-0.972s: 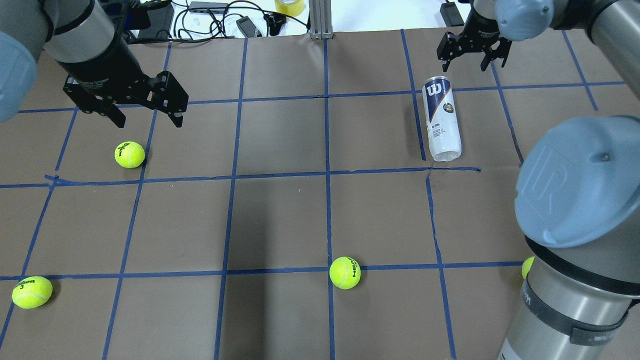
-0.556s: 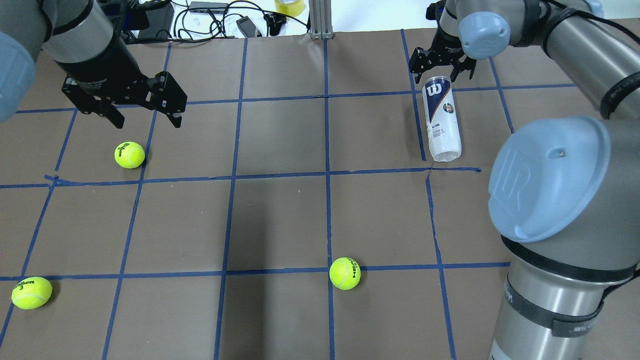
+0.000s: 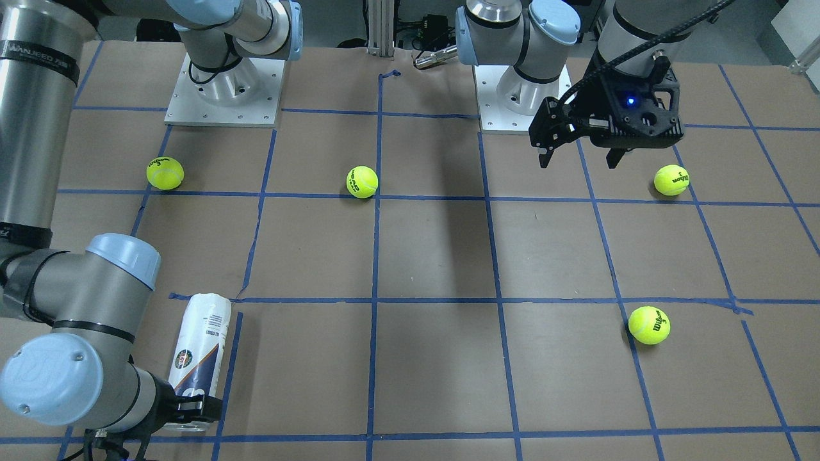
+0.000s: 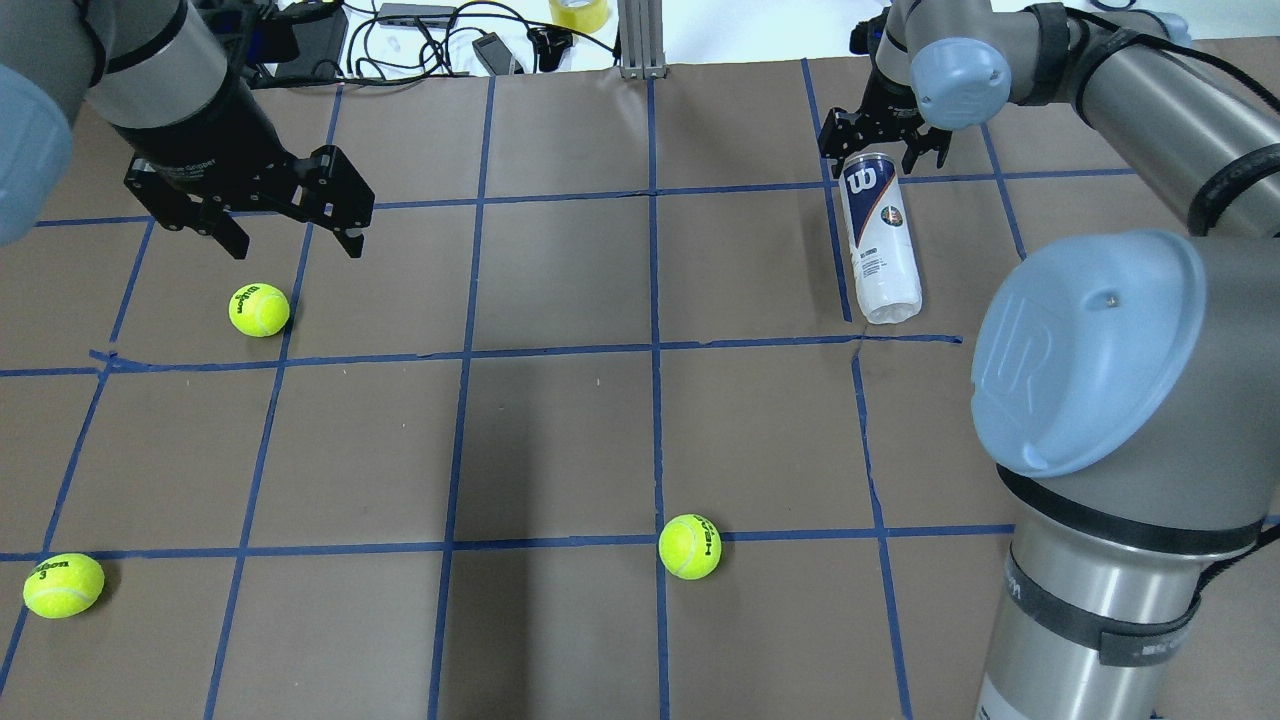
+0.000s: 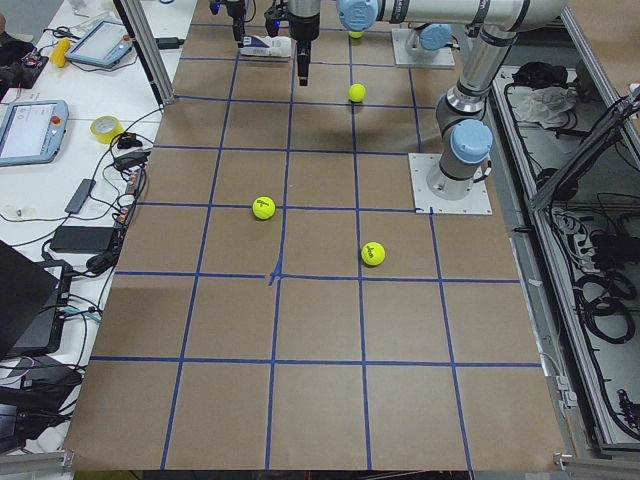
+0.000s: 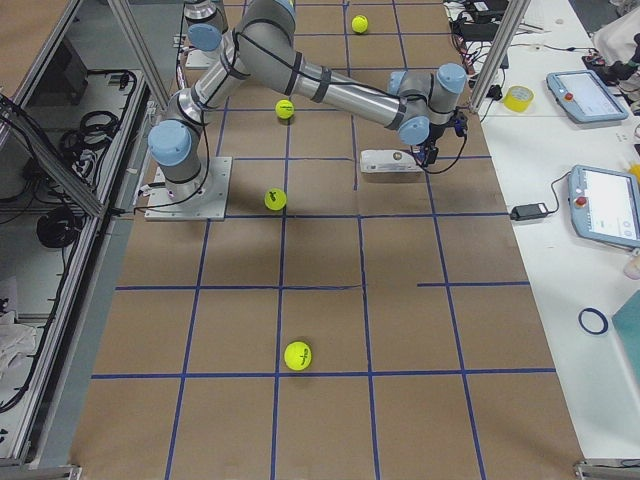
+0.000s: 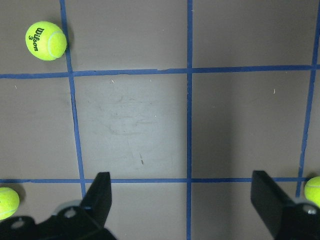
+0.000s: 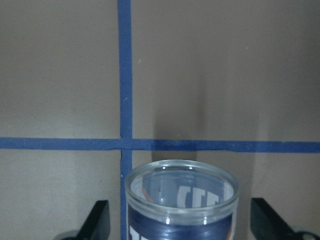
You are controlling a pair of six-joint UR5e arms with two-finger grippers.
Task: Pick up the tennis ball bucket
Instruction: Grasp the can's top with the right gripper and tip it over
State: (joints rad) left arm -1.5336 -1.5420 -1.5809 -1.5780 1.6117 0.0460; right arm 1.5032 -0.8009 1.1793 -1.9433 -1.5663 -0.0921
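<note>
Overhead exterior view: the tennis ball bucket (image 4: 881,240) lies on its side on the table (image 4: 560,440), far right of the grid, right beside a blue tape line (image 4: 834,250). Its navy W end points away from the robot's base.

The right hand (image 4: 884,158) sits right over that far end with its jaws spread wide and nothing gripped. In the right wrist view the clear rim of the can (image 8: 181,200) sits between the two fingers (image 8: 99,220), with a gap on each side, so there's no contact yet.

It looks like the approach is nearly done, with the hand still to come lower before the squeeze. Centre the tube between the pads, get low enough to bracket its widest part, and close gently, because thin plastic probably flexes and a round can may roll away. Gripped at one end, the long body will probably droop, so a bite further along the label should be steadier. Then lift straight up.

The left hand (image 4: 297,240) hovers wide open and empty, well apart, near a tennis ball (image 4: 259,309).
</note>
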